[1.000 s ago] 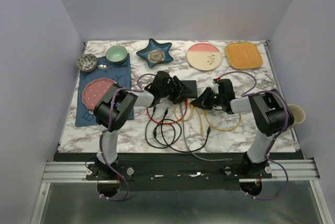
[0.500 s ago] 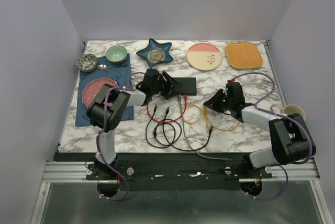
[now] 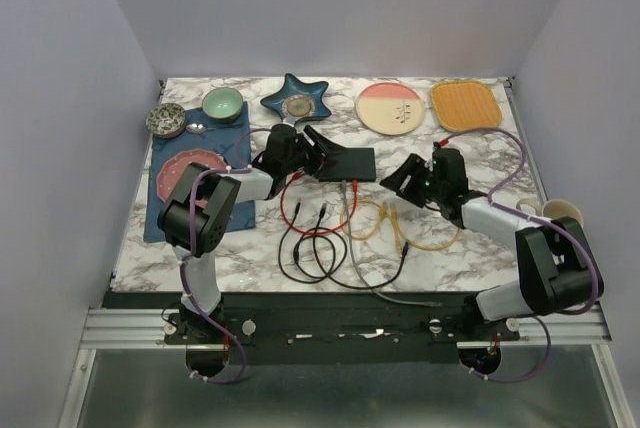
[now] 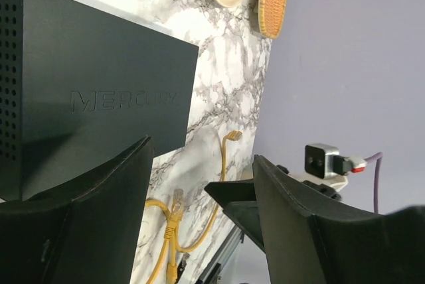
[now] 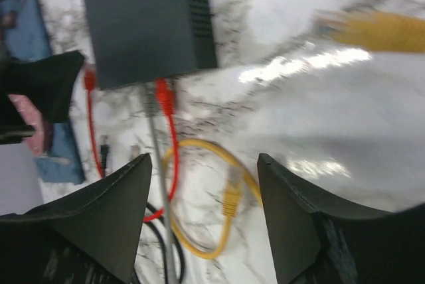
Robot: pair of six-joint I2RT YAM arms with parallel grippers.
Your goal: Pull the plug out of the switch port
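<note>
Switch (image 3: 347, 162), a flat matte-black box, sits mid-table from above; the right gripper (image 3: 404, 179) hovers just right of it. Left wrist: left gripper (image 4: 199, 211) spread, empty, beside the switch. Right wrist: jaws wide, empty; a red plug (image 5: 163, 95) stays seated, probably next to pull.

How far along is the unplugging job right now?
Looks partly done: a yellow cable lies loose on the table, its plug free of the switch. In hand: nothing; the right gripper is open and empty, and the left gripper is open beside the switch. Left: a red plug and a grey cable beside it look plugged into the switch's edge.
</note>
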